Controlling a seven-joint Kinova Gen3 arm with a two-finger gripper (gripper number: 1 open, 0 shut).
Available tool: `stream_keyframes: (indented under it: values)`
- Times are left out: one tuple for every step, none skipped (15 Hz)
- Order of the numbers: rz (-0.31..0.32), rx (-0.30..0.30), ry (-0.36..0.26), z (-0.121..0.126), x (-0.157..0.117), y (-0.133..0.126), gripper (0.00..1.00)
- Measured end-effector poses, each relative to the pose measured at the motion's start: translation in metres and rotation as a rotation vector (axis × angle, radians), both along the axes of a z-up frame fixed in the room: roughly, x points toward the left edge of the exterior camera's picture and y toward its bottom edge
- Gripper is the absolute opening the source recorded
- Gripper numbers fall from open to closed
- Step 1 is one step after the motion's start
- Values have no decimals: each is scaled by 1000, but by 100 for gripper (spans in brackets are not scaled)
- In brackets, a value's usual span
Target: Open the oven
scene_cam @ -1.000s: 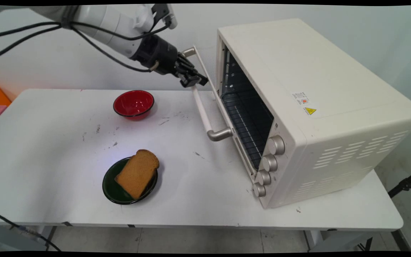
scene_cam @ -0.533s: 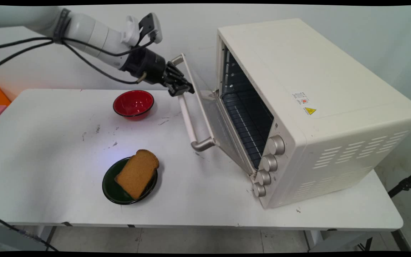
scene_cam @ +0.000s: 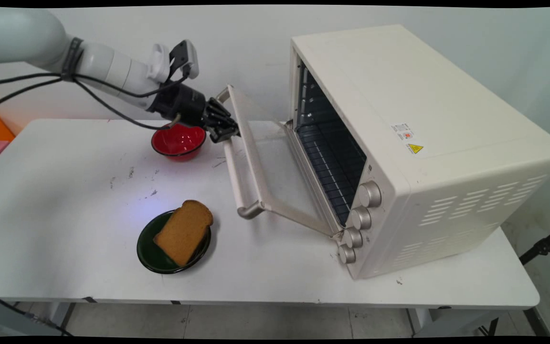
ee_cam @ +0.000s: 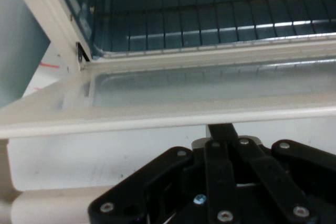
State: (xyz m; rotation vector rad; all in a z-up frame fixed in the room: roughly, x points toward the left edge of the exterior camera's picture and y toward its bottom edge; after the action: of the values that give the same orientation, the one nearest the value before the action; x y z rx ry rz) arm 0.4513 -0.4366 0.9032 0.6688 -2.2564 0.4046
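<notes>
A black hand (scene_cam: 227, 130) reaches over the far end of the handle (scene_cam: 233, 162) on a cream oven (scene_cam: 399, 143), its fingers shut at the door's edge, upper centre of the frame. The glass door (scene_cam: 275, 167) hangs partly open, tilted out from its hinge at the oven's base, with the wire rack (scene_cam: 332, 162) visible inside. In the hand view, the door's edge (ee_cam: 157, 116) crosses mid-frame above the black linkage, the rack (ee_cam: 210, 14) filling the top. Just left of the hand sits a red bowl (scene_cam: 178, 140). Lower centre-left on the white tabletop (scene_cam: 65, 215), a slice of brown bread (scene_cam: 183, 232) rests on a dark green plate (scene_cam: 148, 251).
</notes>
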Motion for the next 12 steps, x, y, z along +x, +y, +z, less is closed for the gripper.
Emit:
stream_keyframes:
  values:
    - [2, 2, 3, -5, 4, 1, 0]
    - [4, 4, 5, -9, 8, 3, 0]
    - [6, 6, 7, -13, 12, 4, 0]
    - [9, 7, 9, -18, 15, 5, 0]
    - [11, 9, 11, -22, 18, 6, 0]
    - [14, 11, 13, -26, 22, 7, 0]
    - [17, 14, 15, -31, 25, 8, 0]
    - [19, 18, 16, -35, 28, 9, 0]
    - [21, 21, 17, -39, 30, 10, 0]
    - [22, 25, 19, -44, 33, 11, 0]
    - [24, 29, 20, -48, 35, 11, 0]
    - [26, 33, 21, -52, 38, 12, 0]
